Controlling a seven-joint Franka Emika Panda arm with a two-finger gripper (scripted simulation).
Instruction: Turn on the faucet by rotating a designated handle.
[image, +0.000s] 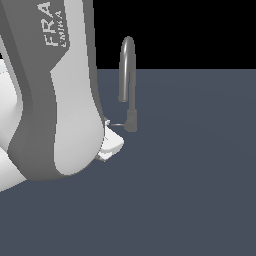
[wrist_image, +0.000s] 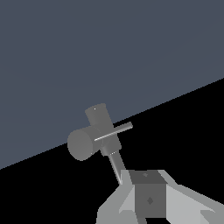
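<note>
The faucet (image: 129, 80) is a slim grey tap with a tall arched spout, standing on the dark floor just off the big white arm. Its handle (image: 117, 124), a thin pale rod, sticks out level from the short base toward the exterior view's left. The rod's tip ends right by my gripper (image: 111, 142), which is mostly hidden behind the arm. In the wrist view the faucet base (wrist_image: 85, 143) is close, with the handle (wrist_image: 113, 133) lying across it. My gripper (wrist_image: 148, 199) shows as one closed block, apart from the handle, holding nothing.
The white arm (image: 50, 100) fills the exterior view's left side and hides most of the hand. The flat blue-grey floor (image: 190, 175) stretches around the faucet, with black background behind.
</note>
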